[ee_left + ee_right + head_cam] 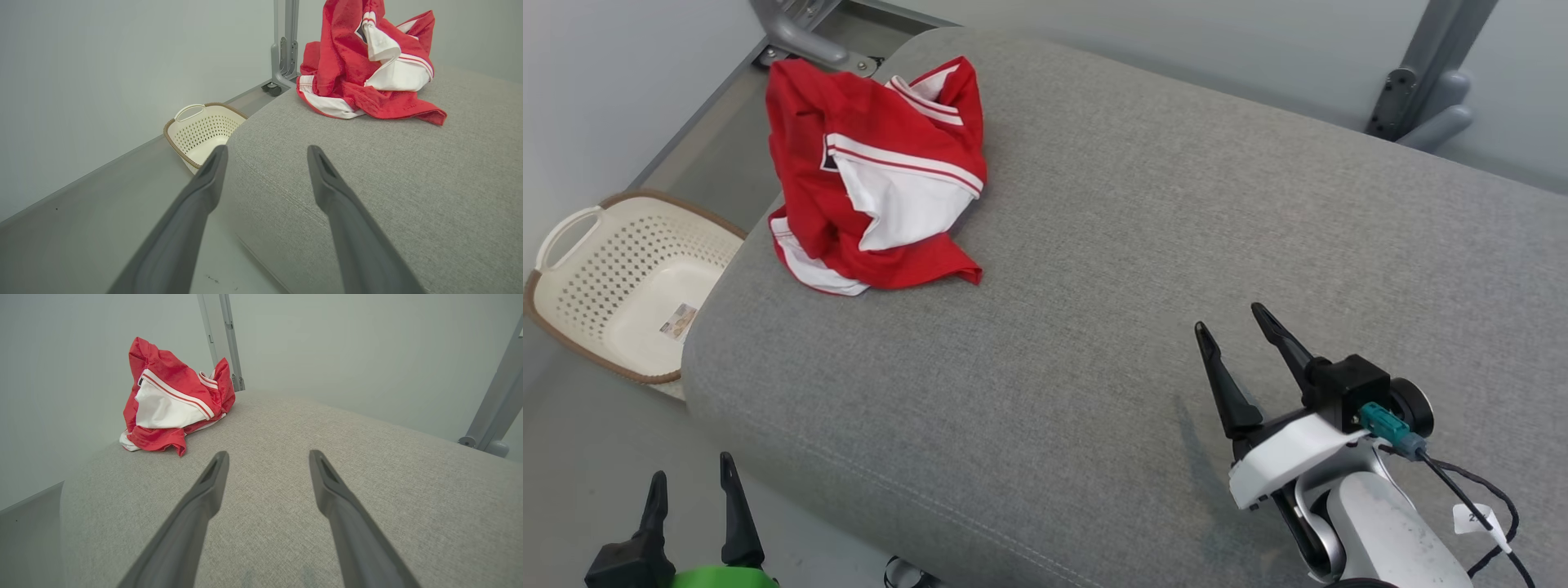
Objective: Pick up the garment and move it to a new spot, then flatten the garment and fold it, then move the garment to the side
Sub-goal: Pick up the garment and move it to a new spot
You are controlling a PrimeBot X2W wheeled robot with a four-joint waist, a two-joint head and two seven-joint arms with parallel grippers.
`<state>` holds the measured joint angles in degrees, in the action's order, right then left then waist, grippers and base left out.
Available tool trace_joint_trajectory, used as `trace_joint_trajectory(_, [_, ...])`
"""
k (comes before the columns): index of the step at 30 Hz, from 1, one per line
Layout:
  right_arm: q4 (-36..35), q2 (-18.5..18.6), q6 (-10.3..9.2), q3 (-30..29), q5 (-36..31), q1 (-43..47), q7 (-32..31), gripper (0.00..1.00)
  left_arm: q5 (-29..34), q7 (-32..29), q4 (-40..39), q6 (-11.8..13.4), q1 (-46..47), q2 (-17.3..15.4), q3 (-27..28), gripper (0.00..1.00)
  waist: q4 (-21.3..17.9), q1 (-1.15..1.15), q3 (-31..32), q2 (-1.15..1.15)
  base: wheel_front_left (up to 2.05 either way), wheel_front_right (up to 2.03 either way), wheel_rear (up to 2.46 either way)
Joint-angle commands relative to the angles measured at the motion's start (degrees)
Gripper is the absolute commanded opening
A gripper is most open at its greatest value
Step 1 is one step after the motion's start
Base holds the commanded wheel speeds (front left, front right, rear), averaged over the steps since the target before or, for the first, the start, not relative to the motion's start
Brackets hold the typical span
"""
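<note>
A red garment with white panels and stripes (874, 171) lies crumpled in a heap at the far left corner of the grey cushioned surface (1143, 245). The left wrist view has the garment (367, 69) ahead and to the right; the right wrist view has the garment (171, 400) ahead and to the left. My left gripper (690, 478) hangs open off the cushion's near left edge, above the floor; its open fingers frame that edge (265, 153). My right gripper (1229, 318) stands open over the cushion's near right part, far from the garment, nothing between its fingers (267, 455).
A cream perforated laundry basket (621, 286) with a brown rim stands on the floor left of the cushion, also as the basket (200, 130). Grey metal frame legs (1429, 73) rise behind the cushion at back right and back left (800, 33). A pale wall runs behind.
</note>
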<state>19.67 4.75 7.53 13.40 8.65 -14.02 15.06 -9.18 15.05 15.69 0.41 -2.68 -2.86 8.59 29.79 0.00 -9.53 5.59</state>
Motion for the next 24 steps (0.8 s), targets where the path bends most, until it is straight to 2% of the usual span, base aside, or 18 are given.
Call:
trace_joint_trajectory(1, [0.38, 0.37, -0.08, 0.13, 0.76, -0.65, 0.16, 1.0, -0.68, 0.19, 0.06, -0.56, -0.85, -0.07, 0.22, 1.0, 2.17, 0.0, -1.54, 0.0, 0.0, 0.0, 0.0])
trace_joint_trajectory(12, [-1.32, 2.27, -0.08, -4.06, 0.55, 2.47, 0.16, 1.0, 0.2, 0.19, 5.99, -6.53, 8.41, -0.27, -1.27, 1.0, 1.08, 0.0, -2.49, 0.0, 0.0, 0.0, 0.0])
trace_joint_trajectory(19, [-3.89, 5.45, -0.08, -4.19, -0.83, 2.22, 0.16, 1.0, -0.13, 0.17, 11.68, -7.94, 22.49, -5.53, -1.86, 1.0, -4.98, 0.0, -7.28, 0.0, 0.0, 0.0, 0.0])
trace_joint_trajectory(24, [-5.17, 7.92, -0.08, -2.98, -0.99, 0.81, 0.17, 1.0, -1.19, 0.12, 17.87, -7.94, 32.38, -10.8, -3.93, 1.0, -8.69, 0.0, -10.44, 0.0, 0.0, 0.0, 0.0])
